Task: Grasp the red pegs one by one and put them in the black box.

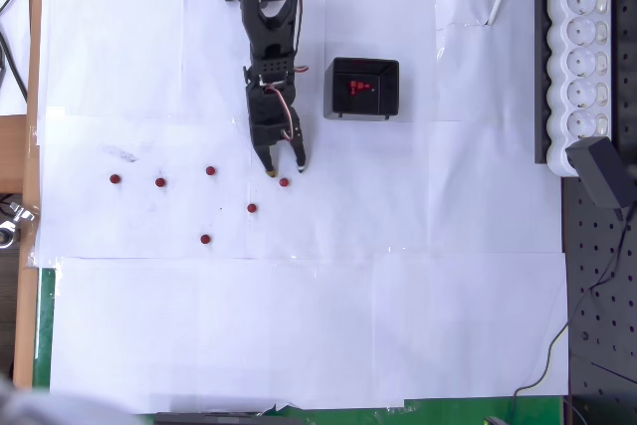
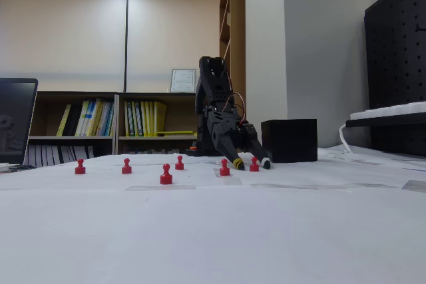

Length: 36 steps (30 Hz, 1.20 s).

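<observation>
On the white paper-covered surface (image 1: 299, 325), left of the black box (image 1: 364, 88) in the overhead view, six red pegs (image 1: 205, 239) standing loose: three in a row at far left, one low down, one mid, one (image 1: 284, 182) just beside the claw (image 1: 285, 164). Inside the box, some red already showing; exact count too small to tell. Claw tips down at the paper, spread a little apart, holding nothing, with the nearest peg (image 2: 254, 164) close by the tips in the fixed view; touching or not, cannot tell.

Judging by shape in the fixed view: pawn-like pieces, round head on a narrow neck over a wider foot. Probably hard, light plastic, smooth enough to squirt out of a sloppy pinch and easy to topple with a brushing fingertip. Best taken across the head or just under it at the neck, tips straddling the peg evenly, closing gently and squarely. Little force needed; centring matters more than squeeze. Box walls thin, so likely easy to nudge too.
</observation>
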Each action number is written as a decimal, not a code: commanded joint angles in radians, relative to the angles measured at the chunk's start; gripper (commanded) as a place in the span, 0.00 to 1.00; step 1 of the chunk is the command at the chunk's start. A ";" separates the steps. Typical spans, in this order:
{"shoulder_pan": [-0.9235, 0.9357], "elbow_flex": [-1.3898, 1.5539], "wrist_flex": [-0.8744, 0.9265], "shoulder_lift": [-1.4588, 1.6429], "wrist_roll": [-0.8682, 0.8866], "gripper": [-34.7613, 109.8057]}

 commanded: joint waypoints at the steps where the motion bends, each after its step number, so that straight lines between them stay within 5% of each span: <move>1: -0.023 0.054 -0.031 0.031 -0.012 0.37; 17: -0.031 0.101 -0.051 0.072 -0.021 0.36; 31: -0.023 0.098 -0.048 0.071 -0.011 0.24; 36: -0.017 0.104 0.075 0.012 -0.058 0.24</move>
